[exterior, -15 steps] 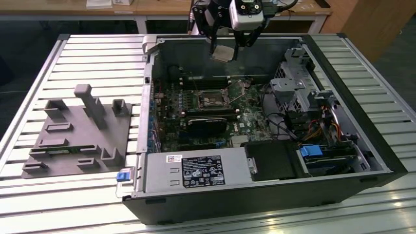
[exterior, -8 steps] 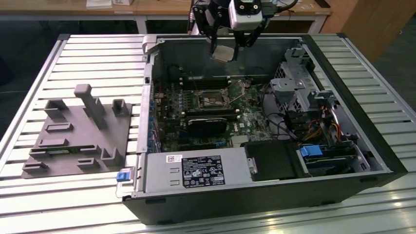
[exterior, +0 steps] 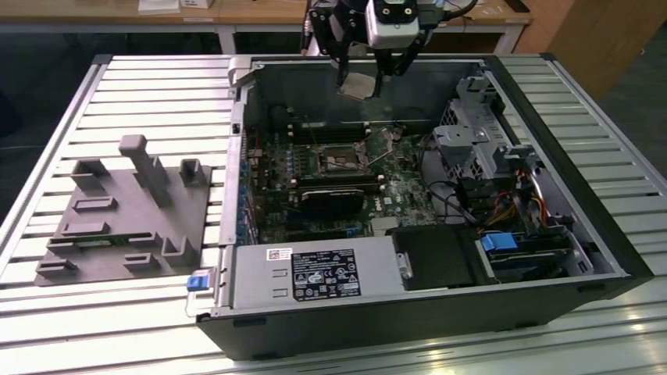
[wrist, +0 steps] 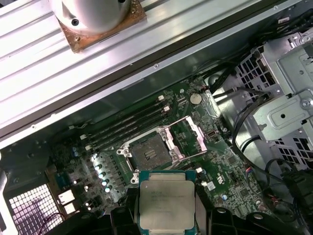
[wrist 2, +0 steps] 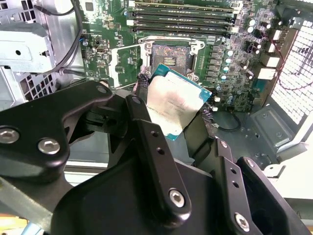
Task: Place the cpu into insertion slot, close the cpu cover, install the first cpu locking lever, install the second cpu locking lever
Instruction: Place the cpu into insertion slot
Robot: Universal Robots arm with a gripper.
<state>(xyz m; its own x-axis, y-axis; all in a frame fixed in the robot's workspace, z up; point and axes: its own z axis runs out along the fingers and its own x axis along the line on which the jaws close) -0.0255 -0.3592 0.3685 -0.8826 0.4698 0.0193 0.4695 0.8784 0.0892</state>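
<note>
"What was the gripper [exterior: 360, 82] [wrist 2: 173, 105] [wrist: 166, 205] doing?"

"Its fingers [wrist 2: 142, 90] were clamped on two opposite edges of the cpu [exterior: 358, 86] [wrist 2: 173, 107] [wrist: 166, 205]. The chip was up in the air, silvery top showing in both wrist views, well clear of the insertion slot [exterior: 339, 162] [wrist 2: 171, 56] [wrist: 149, 152]."

"And the slot itself?"

"Uncovered, with its dark contact field bare. The cpu cover [wrist: 188, 137] [wrist 2: 122, 66] stood swung up just beside the slot, on its hinge. The memory slots [wrist: 127, 125] [wrist 2: 181, 14] ran in a row near the slot, on the same green board."

"What held all that?"

"An open computer case [exterior: 417, 320] lying on its side, with the slot around the middle of its floor. To the exterior view's right of the slot sat a metal drive cage [exterior: 469, 141] and loose cables; nearer the camera than the slot, a grey power supply [exterior: 312, 273]."

"And outside?"

"The case rested on a slatted metal table [exterior: 136, 86]. Well apart from the slot, on the exterior view's left, lay a grey moulded holder [exterior: 125, 211] with posts and recesses. Beyond the slot stood a wooden bench [exterior: 240, 12]."
</note>
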